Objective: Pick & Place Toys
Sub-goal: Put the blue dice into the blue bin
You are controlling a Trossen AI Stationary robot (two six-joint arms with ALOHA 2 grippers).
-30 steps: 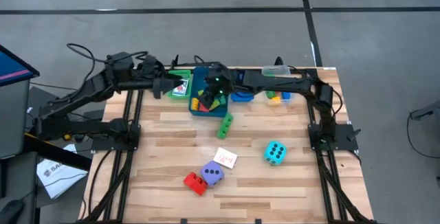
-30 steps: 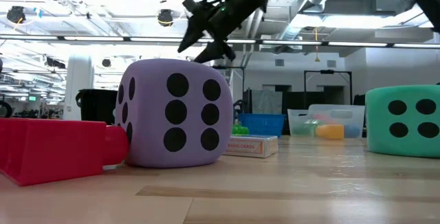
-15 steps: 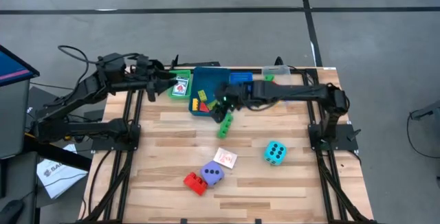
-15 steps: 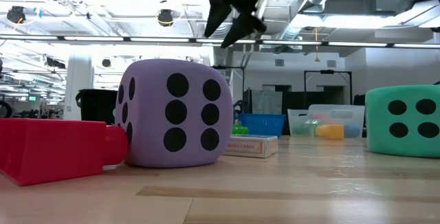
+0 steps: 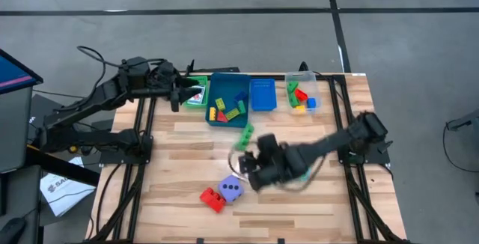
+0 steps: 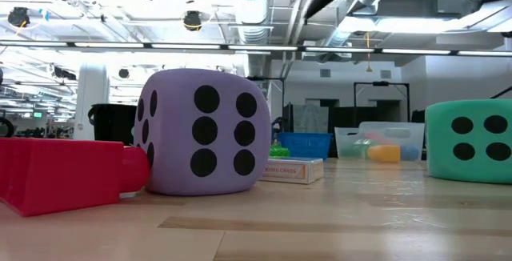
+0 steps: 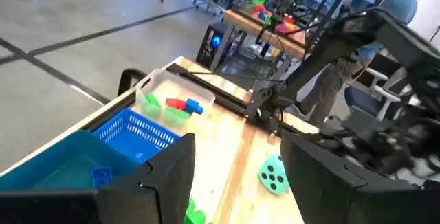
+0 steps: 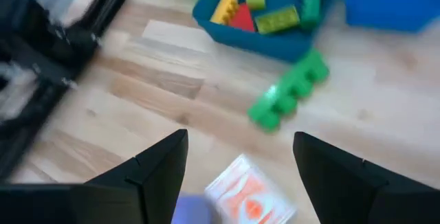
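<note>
Nearest the bench's front edge, in the lower middle of the high view, the red brick (image 5: 212,198) lies just beside the purple dice cube (image 5: 231,189); in the low view the same cube (image 6: 200,131) fills the left centre with the red brick (image 6: 68,173) at its left. Neither has moved since a second ago.

Just above them in the high view, the right gripper (image 5: 251,171) now hangs over the centre of the bench, blurred, hiding where the white card lay. A second ago it was over the teal tray at the top of the frame; half a second ago it was at the tray's lower edge. Its jaws stand apart with nothing between them; in the right wrist view the two dark fingers (image 8: 157,176) frame the white card (image 8: 248,193) below and the green brick (image 8: 289,90) further on. The card (image 6: 292,169) rests flat behind the purple cube in the low view.

The teal dice cube (image 6: 470,139) sits at the right edge of the low view; in the high view the arm covers it.

The green brick (image 5: 245,135) lies tilted just below the teal tray (image 5: 212,114), unchanged. That tray holds yellow, red, green and blue bricks. To its right are the blue basket (image 5: 263,94) and the clear tray (image 5: 302,94) with more bricks.

At the upper left, the left gripper (image 5: 178,94) hovers by the green tray (image 5: 196,99), jaws apart and empty, roughly where it was before.
</note>
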